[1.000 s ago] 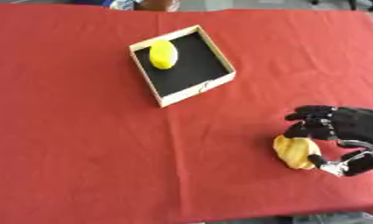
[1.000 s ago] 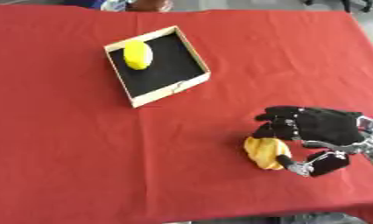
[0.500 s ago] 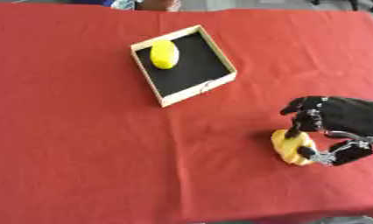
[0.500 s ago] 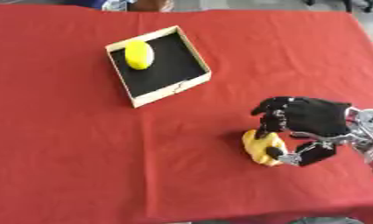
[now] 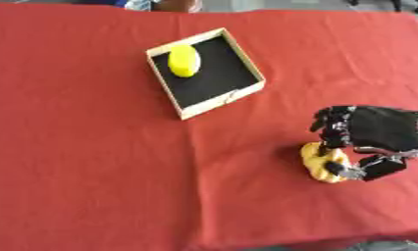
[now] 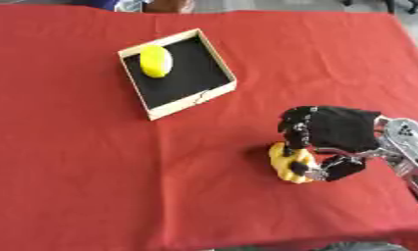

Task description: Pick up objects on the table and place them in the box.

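While the red-clothed table carries everything, the robot's black right hand sits near its right edge, toward the near right corner, fingers and thumb curled around a lumpy orange-yellow object resting on the cloth; the shallow wooden box with a black floor lies toward the far edge, holding a yellow oval fruit in its far corner.

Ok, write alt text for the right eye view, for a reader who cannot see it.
The robot's black right hand curls its fingers and thumb round a yellow-orange object lying on a red tablecloth, near the right edge. Farther back and to the left sits an open box with a black floor, holding a yellow lemon-like object.
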Robot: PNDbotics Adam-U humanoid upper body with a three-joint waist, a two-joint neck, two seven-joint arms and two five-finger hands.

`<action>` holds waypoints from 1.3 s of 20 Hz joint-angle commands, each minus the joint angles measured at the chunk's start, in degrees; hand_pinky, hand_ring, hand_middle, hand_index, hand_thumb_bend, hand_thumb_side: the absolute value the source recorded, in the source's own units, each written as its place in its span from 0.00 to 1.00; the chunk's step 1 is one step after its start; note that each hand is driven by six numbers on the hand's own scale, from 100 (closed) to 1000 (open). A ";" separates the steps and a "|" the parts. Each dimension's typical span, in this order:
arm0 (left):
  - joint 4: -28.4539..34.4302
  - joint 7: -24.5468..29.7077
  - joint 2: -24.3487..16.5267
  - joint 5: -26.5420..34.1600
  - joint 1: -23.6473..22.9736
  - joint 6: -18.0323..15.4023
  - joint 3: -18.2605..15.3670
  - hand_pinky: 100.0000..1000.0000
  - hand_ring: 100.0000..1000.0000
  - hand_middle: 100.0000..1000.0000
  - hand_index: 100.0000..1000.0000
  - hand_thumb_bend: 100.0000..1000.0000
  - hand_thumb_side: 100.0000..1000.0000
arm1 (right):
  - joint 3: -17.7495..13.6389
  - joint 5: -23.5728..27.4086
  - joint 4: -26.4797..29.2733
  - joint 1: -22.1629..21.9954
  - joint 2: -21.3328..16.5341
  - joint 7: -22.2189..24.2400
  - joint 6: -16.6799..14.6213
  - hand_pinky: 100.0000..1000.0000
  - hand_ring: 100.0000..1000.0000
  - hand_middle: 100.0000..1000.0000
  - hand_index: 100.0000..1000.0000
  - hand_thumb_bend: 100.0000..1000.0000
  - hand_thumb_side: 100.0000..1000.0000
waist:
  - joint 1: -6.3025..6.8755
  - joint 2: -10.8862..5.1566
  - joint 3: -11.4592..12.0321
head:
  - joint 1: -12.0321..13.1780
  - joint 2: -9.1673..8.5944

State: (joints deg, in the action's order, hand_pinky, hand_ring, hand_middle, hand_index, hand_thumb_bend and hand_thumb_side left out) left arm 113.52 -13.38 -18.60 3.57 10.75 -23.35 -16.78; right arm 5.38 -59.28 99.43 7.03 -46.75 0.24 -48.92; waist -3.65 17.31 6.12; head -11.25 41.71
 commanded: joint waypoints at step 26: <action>1.07 1.09 -1.22 0.72 0.69 0.32 0.44 0.89 0.72 0.79 0.86 0.11 0.73 | -2.02 30.88 2.49 11.28 -4.80 1.37 2.93 0.75 0.57 0.24 0.42 0.00 0.11 | 0.20 -1.79 0.01 | -0.69 -0.92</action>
State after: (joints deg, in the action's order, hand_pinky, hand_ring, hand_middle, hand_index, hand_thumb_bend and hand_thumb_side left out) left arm 113.52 -12.47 -18.58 4.10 10.92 -22.90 -16.41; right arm 4.26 -30.42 100.85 17.51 -48.91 0.98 -46.24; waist -3.64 16.64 6.16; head -11.73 41.43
